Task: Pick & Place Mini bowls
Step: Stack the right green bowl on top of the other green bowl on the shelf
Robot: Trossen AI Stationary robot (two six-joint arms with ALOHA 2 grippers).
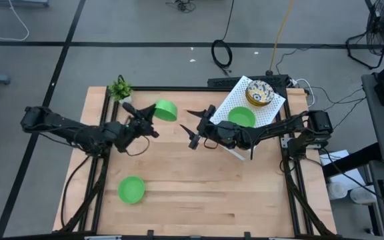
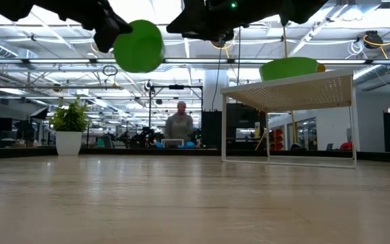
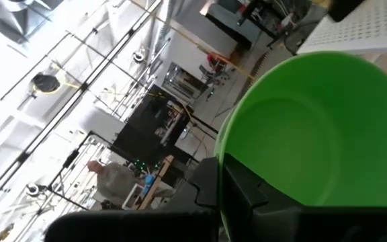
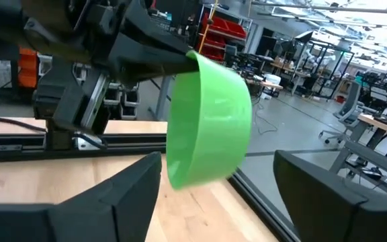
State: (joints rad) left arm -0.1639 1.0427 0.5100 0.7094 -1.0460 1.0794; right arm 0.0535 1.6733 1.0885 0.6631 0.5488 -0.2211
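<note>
green bowl (image 1: pixel 166 110) gripped by left gripper (image 1: pixel 147 120), aloft

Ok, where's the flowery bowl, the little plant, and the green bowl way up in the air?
flowery bowl (image 1: pixel 260 93), high view, its patterned inside.
little plant (image 2: pixel 69 116), low view, its leaves.
green bowl in the air (image 4: pixel 210 128), right wrist view, its outer wall.

Grey concrete floor (image 1: pixel 145 27) crossed by dark tape lines, cables (image 1: pixel 222 52) trailing at 12 o'clock. Fan (image 1: pixel 382 27) standing at 2 o'clock. Bright strip lights (image 2: pixel 39 51) under an open ceiling of pipes. Red storage bins (image 4: pixel 217 33) on far shelving. 1 person (image 2: pixel 179 125) seated at a distant desk.
</note>
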